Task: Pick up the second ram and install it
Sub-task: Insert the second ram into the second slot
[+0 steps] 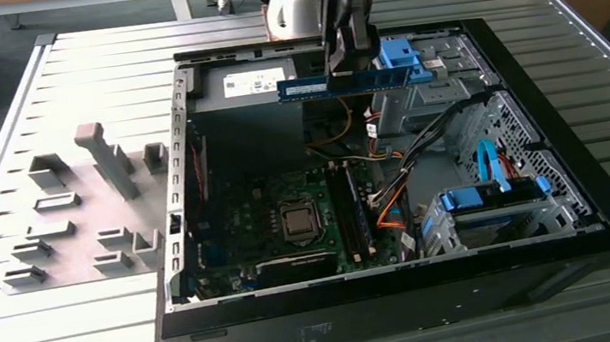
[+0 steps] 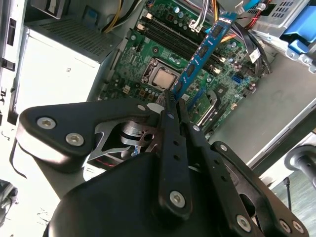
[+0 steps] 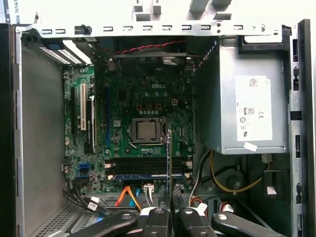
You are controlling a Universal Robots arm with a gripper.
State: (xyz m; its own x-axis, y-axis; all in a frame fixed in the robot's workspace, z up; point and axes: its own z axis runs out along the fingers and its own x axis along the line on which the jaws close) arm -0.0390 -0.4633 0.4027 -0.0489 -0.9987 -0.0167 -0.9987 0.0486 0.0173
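Pincer (image 1: 341, 62) clamped tight on the second ram (image 1: 343, 84), held level above the open computer case (image 1: 586, 216) and motherboard (image 1: 277, 226).

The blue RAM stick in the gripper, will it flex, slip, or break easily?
Probably stiff: the second ram juts straight out both sides of the gripper without sagging. Likely light, being thin. Its exposed chips suggest fragility; the narrow pinch might let it pivot.
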